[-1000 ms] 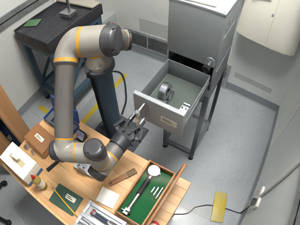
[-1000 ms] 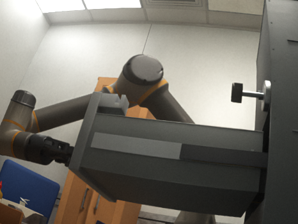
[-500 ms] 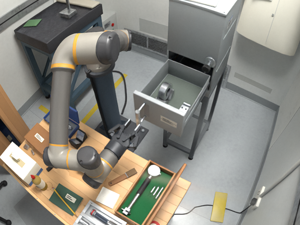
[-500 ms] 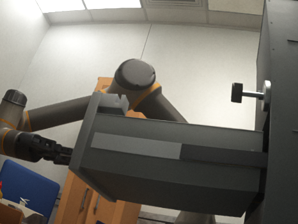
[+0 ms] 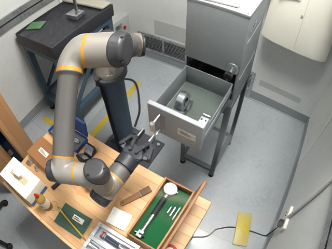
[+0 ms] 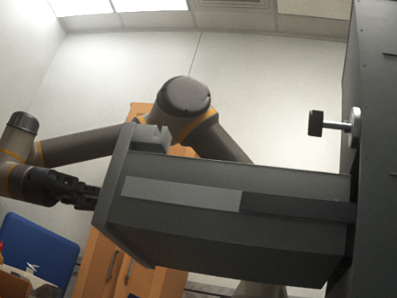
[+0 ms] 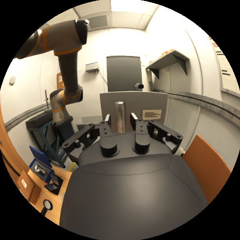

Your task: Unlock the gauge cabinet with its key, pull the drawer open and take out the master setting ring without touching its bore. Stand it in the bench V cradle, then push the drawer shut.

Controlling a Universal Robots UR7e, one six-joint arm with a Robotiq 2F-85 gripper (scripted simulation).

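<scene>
The drawer handle point(image 5: 153, 126) point(image 7: 119, 116), a vertical steel bar on the front of the open drawer point(image 5: 191, 107) point(image 6: 221, 213), stands just ahead of my gripper point(image 5: 148, 133) point(image 7: 120, 117). The gripper is open and holds nothing, a short way back from the drawer front. Inside the drawer the master setting ring point(image 5: 183, 101) stands on edge on the green liner, with a small V block point(image 5: 204, 118) point(image 6: 150, 135) in the front corner. The key point(image 5: 230, 71) point(image 6: 330, 124) sticks out of the lock on the grey cabinet point(image 5: 224, 40).
Behind the drawer the cabinet stands on dark legs against the wall. My arm's base column point(image 5: 116, 112) is left of the drawer. The wooden bench point(image 5: 107, 203) below carries a green-lined tray point(image 5: 161, 211) with a bore gauge, a blue case point(image 5: 77, 136) and small boxes.
</scene>
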